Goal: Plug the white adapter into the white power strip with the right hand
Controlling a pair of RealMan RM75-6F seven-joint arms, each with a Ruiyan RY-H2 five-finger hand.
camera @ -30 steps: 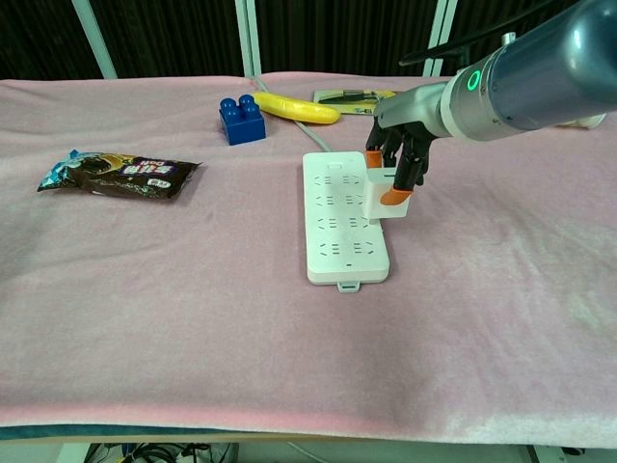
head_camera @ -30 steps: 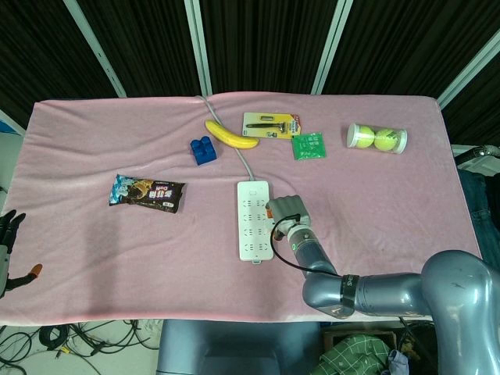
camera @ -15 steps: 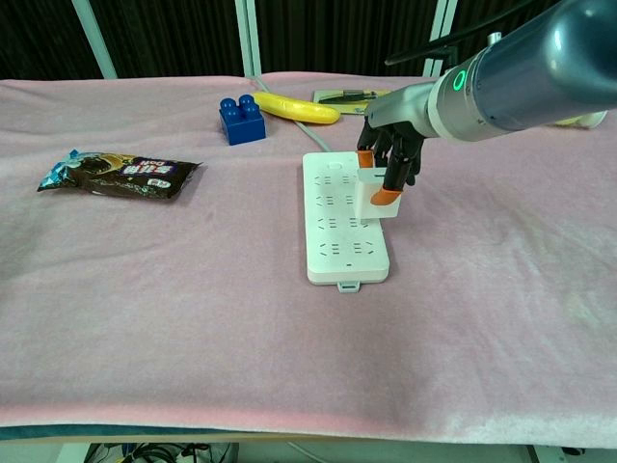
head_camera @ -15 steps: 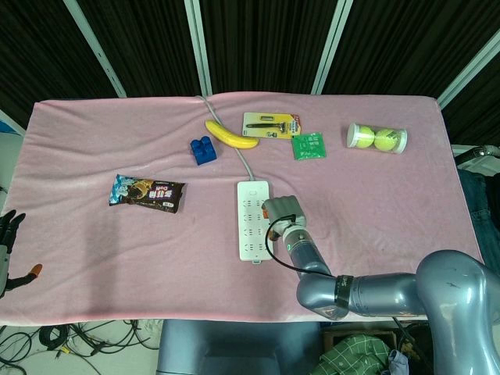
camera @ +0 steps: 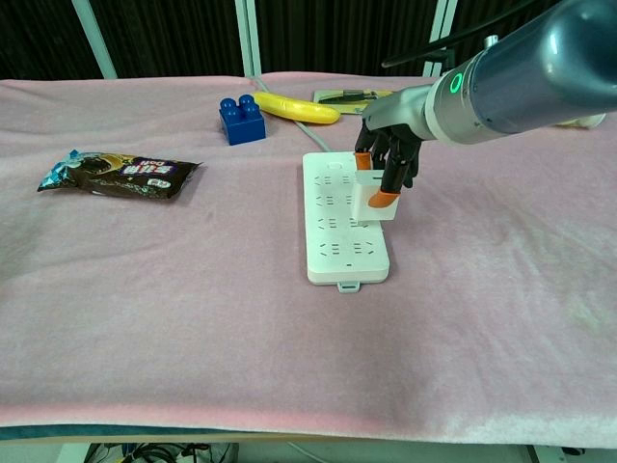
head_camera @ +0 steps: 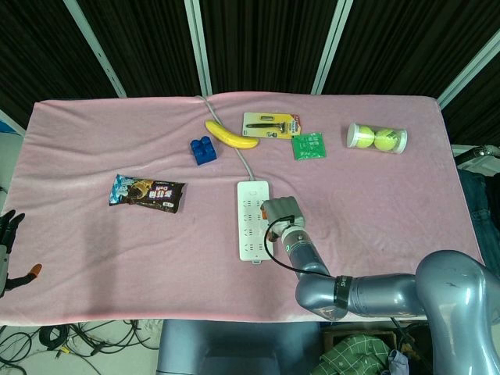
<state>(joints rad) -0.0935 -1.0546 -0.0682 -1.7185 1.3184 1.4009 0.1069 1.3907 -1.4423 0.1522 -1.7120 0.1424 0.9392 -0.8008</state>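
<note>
The white power strip lies lengthwise mid-table, its cord running toward the far edge. My right hand grips the white adapter from above, dark fingers wrapped round it with orange fingertips showing. The adapter hangs over the strip's right half, near the middle sockets; whether its prongs touch the strip is hidden. In the head view the hand covers the adapter. My left hand shows only at the left edge of the head view, off the table, fingers apart and holding nothing.
A blue toy brick, a banana and a carded razor lie beyond the strip. A green packet and tennis-ball tube sit far right. A snack bar wrapper lies to the left.
My right hand has carried the adapter slightly left, from the strip's right edge to over its right row of sockets. The left hand has not moved.
</note>
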